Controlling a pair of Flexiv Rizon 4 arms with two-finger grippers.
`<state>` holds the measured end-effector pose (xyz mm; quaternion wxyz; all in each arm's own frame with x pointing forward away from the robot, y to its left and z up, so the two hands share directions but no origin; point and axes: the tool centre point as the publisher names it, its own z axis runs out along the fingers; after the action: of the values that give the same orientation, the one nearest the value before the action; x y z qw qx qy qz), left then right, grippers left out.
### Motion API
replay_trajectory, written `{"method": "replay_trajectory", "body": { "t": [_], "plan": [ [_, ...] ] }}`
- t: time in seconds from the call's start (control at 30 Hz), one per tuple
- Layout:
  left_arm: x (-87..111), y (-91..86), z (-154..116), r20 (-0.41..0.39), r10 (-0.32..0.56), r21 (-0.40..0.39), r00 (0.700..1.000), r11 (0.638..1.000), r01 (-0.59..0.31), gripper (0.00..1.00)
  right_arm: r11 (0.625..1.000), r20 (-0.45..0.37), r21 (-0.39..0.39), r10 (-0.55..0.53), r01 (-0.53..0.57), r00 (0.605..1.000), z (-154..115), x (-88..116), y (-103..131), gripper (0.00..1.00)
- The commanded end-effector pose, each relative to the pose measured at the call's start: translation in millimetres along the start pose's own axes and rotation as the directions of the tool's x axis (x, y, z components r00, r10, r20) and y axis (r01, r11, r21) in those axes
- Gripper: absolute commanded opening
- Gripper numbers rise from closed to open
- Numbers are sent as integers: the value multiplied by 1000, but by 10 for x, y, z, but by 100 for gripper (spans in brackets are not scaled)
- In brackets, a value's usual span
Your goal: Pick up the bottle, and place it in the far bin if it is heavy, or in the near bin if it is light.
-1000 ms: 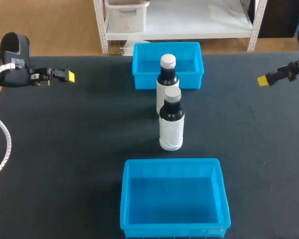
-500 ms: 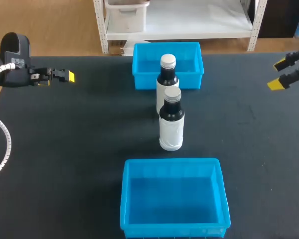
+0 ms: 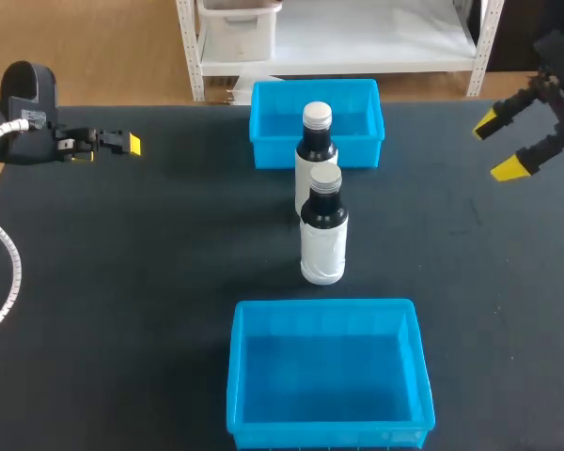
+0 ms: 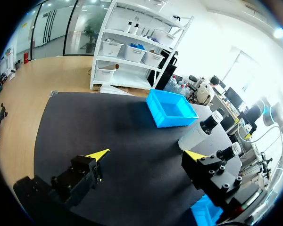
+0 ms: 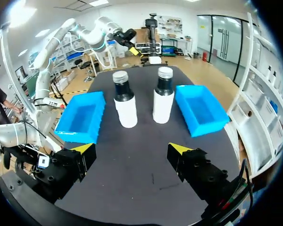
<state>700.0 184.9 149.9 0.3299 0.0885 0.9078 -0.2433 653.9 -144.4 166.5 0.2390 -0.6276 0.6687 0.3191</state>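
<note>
The right gripper (image 3: pixel 498 146) is held spread, empty, at two o'clock from the near bottle (image 3: pixel 323 235), seemingly readied for grasping.

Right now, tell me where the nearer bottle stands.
In the head view the nearer bottle stands upright near the middle, just in front of the other bottle, between the far bin and the near bin.

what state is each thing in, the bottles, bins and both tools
near bottle: upright, capped, standing on the table
far bottle: upright, capped, standing on the table
far bin: upright, nothing seen inside
near bin: upright, empty
left tool: open, holding nothing
right tool: open, holding nothing
</note>
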Motion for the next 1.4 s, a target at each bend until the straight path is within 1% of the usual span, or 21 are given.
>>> {"method": "replay_trajectory", "body": {
  "t": [0.03,0.2,0.33,0.57,0.9,1.17,1.4],
  "plan": [
    [0,0,0,0,0,0,1000,1000,0,100,999,-9,34,-4,4,1000,159,-107,36,100],
    [0,0,0,0,0,0,1000,1000,0,100,996,-12,91,15,-14,1000,348,-228,118,100],
    [0,0,0,0,0,0,1000,1000,0,100,994,-1,107,26,-26,1000,523,-282,166,100],
    [0,0,0,0,0,0,1000,1000,0,100,999,18,52,-2,1,1000,803,-371,188,100],
    [0,0,0,0,0,0,1000,1000,0,100,999,45,-6,-45,45,998,1049,-511,165,100],
    [0,0,0,0,0,0,1000,1000,0,100,999,66,-2,-42,42,997,1139,-623,209,100],
    [0,0,0,0,0,0,1000,1000,0,100,998,87,-21,-49,51,995,1288,-741,234,100]
  ]
}}
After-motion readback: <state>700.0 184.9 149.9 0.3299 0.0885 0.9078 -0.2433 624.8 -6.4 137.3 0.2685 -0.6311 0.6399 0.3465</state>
